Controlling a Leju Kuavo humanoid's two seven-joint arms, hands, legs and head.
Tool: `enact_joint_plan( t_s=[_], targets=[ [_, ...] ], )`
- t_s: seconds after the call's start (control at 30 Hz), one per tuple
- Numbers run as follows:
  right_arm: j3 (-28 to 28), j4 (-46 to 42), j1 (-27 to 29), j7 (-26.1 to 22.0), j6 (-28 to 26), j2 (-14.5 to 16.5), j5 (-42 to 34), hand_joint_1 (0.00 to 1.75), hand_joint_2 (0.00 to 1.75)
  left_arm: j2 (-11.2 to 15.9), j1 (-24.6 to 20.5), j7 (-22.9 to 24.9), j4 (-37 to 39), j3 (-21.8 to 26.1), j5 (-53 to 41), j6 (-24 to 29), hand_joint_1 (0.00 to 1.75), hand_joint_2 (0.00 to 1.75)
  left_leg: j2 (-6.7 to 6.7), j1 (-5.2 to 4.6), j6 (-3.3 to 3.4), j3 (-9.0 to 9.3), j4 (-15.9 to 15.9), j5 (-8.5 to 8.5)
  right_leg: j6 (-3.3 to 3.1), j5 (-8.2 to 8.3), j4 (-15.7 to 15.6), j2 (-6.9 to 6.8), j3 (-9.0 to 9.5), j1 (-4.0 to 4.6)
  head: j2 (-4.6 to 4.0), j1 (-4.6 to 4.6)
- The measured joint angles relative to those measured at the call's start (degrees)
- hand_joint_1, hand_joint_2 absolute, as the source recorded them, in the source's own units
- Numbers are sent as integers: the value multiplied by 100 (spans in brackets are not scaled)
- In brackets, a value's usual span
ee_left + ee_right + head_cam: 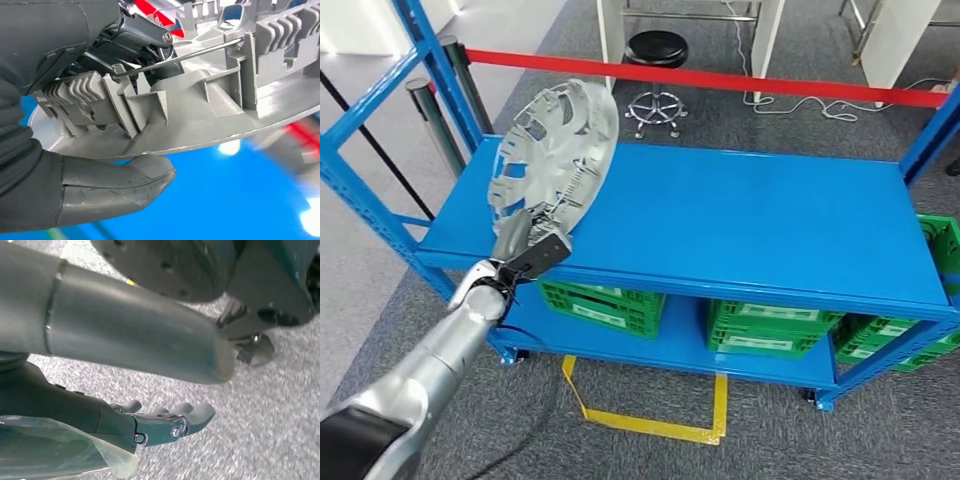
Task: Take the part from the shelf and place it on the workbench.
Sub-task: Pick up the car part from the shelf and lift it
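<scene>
The left arm [433, 365] comes nearest, a silver limb rising from the lower left of the head view toward the shelf [743, 215], the biggest thing here: a blue steel rack whose broad top deck runs bare to the right. Green crates [610, 305] sit on its lower deck, and a red tape [697, 78] crosses behind it. The part [554, 150], a grey slotted disc like a wheel cover, stands tilted over the shelf's left end, its lower rim pinched in the left robot hand [524, 250]; the rest of the disc leans up and away from that hand, toward the blue corner post [433, 60]. In the left wrist view the thumb [113, 187] presses under the rim while darker fingers [143, 37] clamp the ribbed inner face, so the grip looks firm, and the blue deck shows below the rim, which suggests the part is lifted off it. The right robot hand [166, 422] hangs over grey carpet with its fingers loosely extended, holding nothing, well away from the part. No worktop appears in these views, so the carry probably calls for a turn; I judge the post beside the upper rim the main snag, with open room over the front edge.
</scene>
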Motion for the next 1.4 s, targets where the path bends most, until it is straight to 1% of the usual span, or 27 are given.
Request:
enact_joint_plan(
  t_s=[0.07, 0.1, 0.13, 0.2, 0.23, 0.27, 0.3, 0.33, 0.4, 0.43, 0.53, 0.6, 0.67, 0.73, 0.77, 0.8, 0.83, 0.87, 0.93, 0.97, 1.07, 1.13, 1.23, 1.27, 1.3, 1.33, 1.4],
  targets=[
    [-4, 0, 6, -10, -11, 0, 8, 0, 0, -91, 210, -34, -487, 169, 392, 48, 175, 175, 9, 16, -41, -17, 31, -36, -66, 16, 7, 7, -10, 1, 0, -13],
    [-5, 0, 8, -13, -20, 0, 10, 0, 0, -129, 303, -49, -701, 242, 552, 94, 175, 175, 14, 25, -62, -62, 146, -123, -96, 24, 3, 9, -11, -3, 0, -22],
    [-7, 0, 7, -12, -33, 1, 11, 0, 0, -175, 395, -80, -918, 328, 743, 160, 175, 175, 19, 32, -84, -155, 373, -267, -123, 29, -1, 11, -10, -7, 0, -32],
    [-12, 0, 7, 0, -65, 2, 14, 0, 0, -285, 571, -163, -1348, 519, 1196, 304, 175, 175, 24, 39, -109, -474, 1122, -637, -157, 23, 1, 15, -13, 5, 0, -48],
    [-18, 0, 9, 9, -80, 2, 15, 0, 0, -340, 655, -198, -1579, 615, 1440, 391, 175, 175, 24, 40, -109, -624, 1456, -752, -167, 17, 2, 17, -12, 13, 0, -46],
    [-24, 0, 12, 18, -94, 4, 14, 0, 0, -385, 733, -222, -1806, 693, 1650, 492, 175, 175, 24, 39, -98, -709, 1633, -769, -172, 12, 2, 21, -9, 21, 0, -47],
    [-30, 0, 14, 26, -109, 8, 11, 0, 0, -422, 806, -245, -2040, 757, 1823, 616, 175, 175, 24, 38, -78, -702, 1587, -667, -175, 7, 2, 27, -4, 28, 0, -52],
    [-35, 0, 15, 31, -126, 16, 8, 0, 0, -458, 880, -276, -2283, 804, 1948, 767, 175, 175, 23, 33, -46, -599, 1321, -470, -173, 1, 3, 34, 4, 34, 0, -53],
    [-42, 0, 10, 37, -166, 42, 2, 0, 0, -515, 1012, -375, -2740, 862, 2064, 1133, 175, 175, 25, 7, 30, -306, 576, -87, -158, -16, 4, 42, 7, 51, 0, -57],
    [-51, 0, 6, 38, -183, 57, 1, 0, 0, -549, 1075, -450, -2960, 876, 2066, 1361, 175, 175, 27, -8, 58, -196, 292, 0, -142, -20, 7, 45, -7, 59, 0, -56],
    [-83, 0, 0, 47, -206, 91, 18, 0, 0, -640, 1190, -701, -3505, 896, 1968, 2101, 175, 175, 30, -22, 93, -138, 82, -24, -56, -11, -15, 46, -48, 71, 0, -54],
    [-89, 0, 2, 55, -208, 98, 40, 0, 0, -686, 1207, -780, -3746, 932, 1929, 2383, 175, 175, 39, 5, 136, -110, 17, -1, 2, -93, 53, 34, -91, 70, 0, -45],
    [-90, 0, 0, 59, -209, 98, 54, 0, 0, -721, 1227, -805, -3887, 966, 1929, 2485, 175, 175, 47, 23, 179, -88, -26, 28, 29, -377, 547, 21, -330, 69, 0, -35],
    [-90, 1, -2, 62, -210, 100, 65, 0, 0, -744, 1272, -865, -3941, 988, 1980, 2611, 175, 175, 47, 14, 198, -94, -18, 39, 47, -684, 1291, 18, -685, 69, 0, -32],
    [-90, 1, -2, 63, -210, 101, 72, 0, 0, -750, 1293, -923, -3948, 995, 2021, 2706, 175, 175, 46, 8, 201, -95, -12, 42, 53, -718, 1501, 18, -790, 69, 0, -34],
    [-90, 2, -3, 63, -212, 102, 77, 0, 0, -755, 1307, -985, -3955, 1004, 2071, 2803, 175, 175, 43, 4, 201, -96, -5, 42, 53, -639, 1491, 18, -791, 70, 0, -33],
    [-90, 2, -6, 63, -216, 102, 81, 0, 0, -757, 1316, -1037, -3967, 1012, 2119, 2884, 175, 175, 39, 1, 200, -96, 5, 41, 43, -462, 1251, 17, -678, 70, 0, -33],
    [-90, 1, -12, 62, -221, 101, 86, 0, 0, -757, 1320, -1075, -3984, 1019, 2159, 2943, 175, 175, 35, -1, 198, -95, 15, 41, 27, -247, 857, 16, -488, 71, 0, -32],
    [-90, 0, -33, 59, -235, 101, 94, 0, 0, -753, 1320, -1119, -4035, 1031, 2210, 3002, 175, 175, 30, -18, 171, -117, 42, 46, -15, 2, 169, 16, -137, 87, 0, -37],
    [-90, 1, -40, 61, -240, 101, 96, 0, 0, -749, 1320, -1144, -4064, 1035, 2222, 3018, 175, 175, 29, -22, 144, -135, 53, 57, -36, 38, 12, 22, -58, 97, 0, -39],
    [-91, 2, -27, 72, -249, 103, 96, 0, 0, -740, 1331, -1211, -4141, 1045, 2223, 3044, 175, 175, 27, -9, 43, -174, 69, 87, -115, 101, -47, 32, -58, 105, 0, -38],
    [-93, 2, -24, 79, -249, 106, 96, 0, 0, -733, 1342, -1228, -4186, 1066, 2200, 3049, 175, 175, 30, 3, -25, -251, 287, -145, -182, 174, -76, 12, -98, 81, 0, -64],
    [-94, 2, -34, 94, -249, 107, 99, 0, 0, -729, 1360, -1238, -4237, 1097, 2141, 3050, 175, 175, 35, 45, -107, -540, 1293, -839, -217, 267, -80, -10, -209, 72, 0, -96],
    [-94, 2, -31, 103, -248, 107, 102, 0, 0, -728, 1373, -1238, -4245, 1106, 2127, 3050, 175, 175, 35, 56, -121, -582, 1552, -968, -211, 301, -79, -14, -253, 72, 0, -96],
    [-94, 2, -28, 111, -248, 107, 103, 0, 0, -727, 1387, -1237, -4249, 1114, 2116, 3050, 175, 175, 36, 66, -128, -528, 1609, -989, -200, 338, -77, -17, -299, 71, 0, -97],
    [-95, 2, -26, 117, -247, 108, 104, 0, 0, -726, 1400, -1237, -4257, 1120, 2108, 3050, 175, 175, 36, 76, -128, -361, 1426, -908, -184, 377, -76, -17, -343, 68, 0, -97],
    [-95, 2, -25, 119, -247, 109, 105, 0, 0, -723, 1409, -1237, -4282, 1127, 2099, 3050, 175, 175, 35, 84, -116, 185, 589, -650, -131, 454, -73, -16, -412, 70, 0, -98]
  ],
)
